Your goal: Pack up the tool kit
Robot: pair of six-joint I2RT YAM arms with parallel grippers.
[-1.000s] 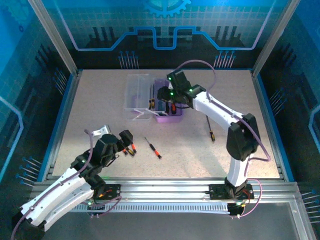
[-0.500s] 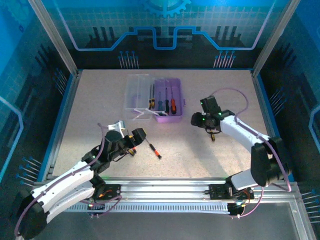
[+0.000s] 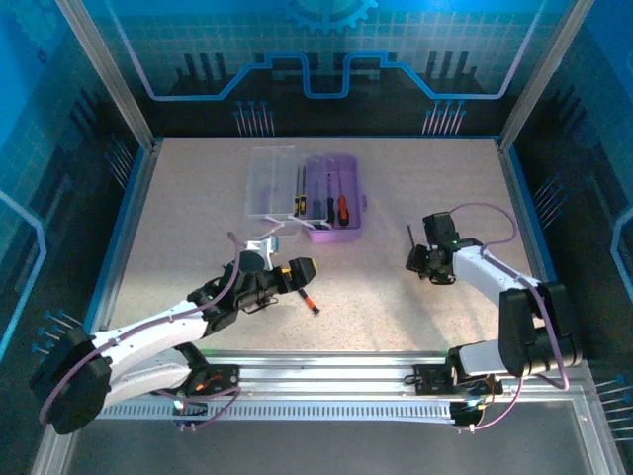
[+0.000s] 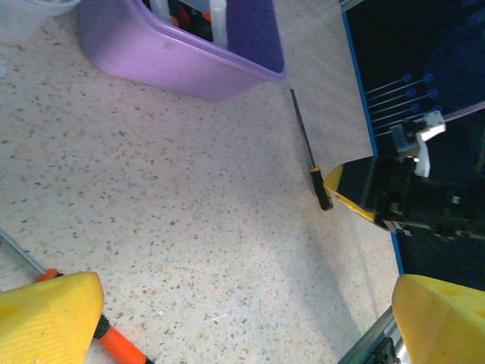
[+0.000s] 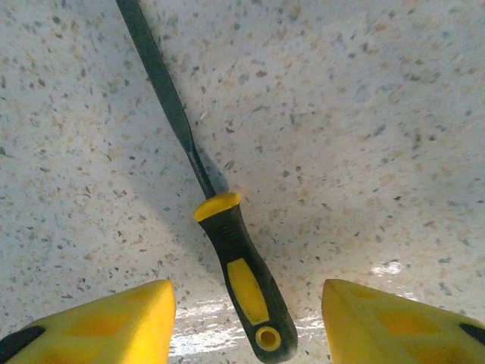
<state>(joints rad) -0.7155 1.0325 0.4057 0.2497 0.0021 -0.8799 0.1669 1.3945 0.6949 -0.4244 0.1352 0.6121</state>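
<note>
Lying loose on the tabletop (image 3: 198, 218), the yellow screwdriver (image 5: 241, 292) is the piece nearest to being picked up. It sits well to the right of the purple case (image 3: 352, 180), which stands open near the back with its clear lid (image 3: 269, 183) folded out to the left and several drivers already in it. In the right wrist view the handle lies between the two fingertips (image 5: 98, 318), slightly nearer the right one. The shaft runs up and to the left, away from the camera, so its long axis crosses the closing line about square. The right jaws are apart, straddling the handle without touching it. They look low over the surface, though how low is hard to tell. Judging from this, the right arm (image 3: 485, 272) is far nearer this driver, and closing where it stands should catch the handle.

The orange screwdriver (image 3: 312, 305) lies on the near side of the case, just by the left jaws. These are spread wide and hold nothing, with the orange handle partly hidden behind one fingertip (image 4: 49, 315). That one looks like the left arm's (image 3: 158, 332) to take
</note>
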